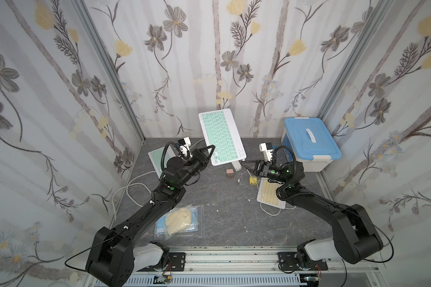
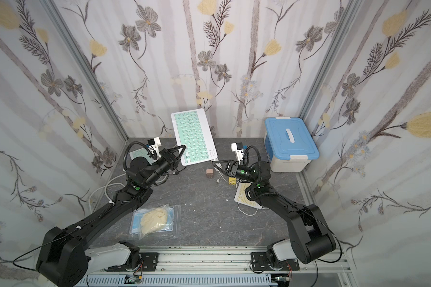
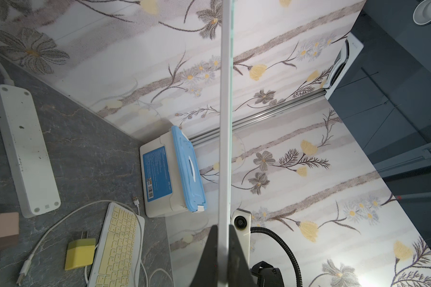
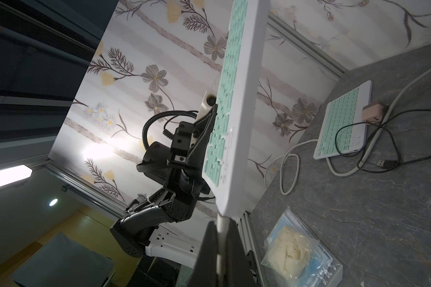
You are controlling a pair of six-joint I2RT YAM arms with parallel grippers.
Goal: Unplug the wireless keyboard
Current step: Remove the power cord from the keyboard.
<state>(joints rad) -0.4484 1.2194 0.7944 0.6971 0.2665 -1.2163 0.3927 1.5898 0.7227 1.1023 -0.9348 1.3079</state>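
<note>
Two tools, both clamped shut. L tool (image 1: 210, 150) pinches the green keyboard (image 1: 221, 136) by its left edge and holds it tilted, up off the table (image 1: 234, 218). R tool (image 1: 243, 163) grips the white cable (image 4: 221, 223) right at the keyboard's near end. Long axis runs from R tool toward back wall. Plug prob. pulls out along it, toward R arm.

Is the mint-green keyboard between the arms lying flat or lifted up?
Lifted and tilted above the table: the left gripper grips the mint-green keyboard, the right gripper the white cable at its corner.
</note>
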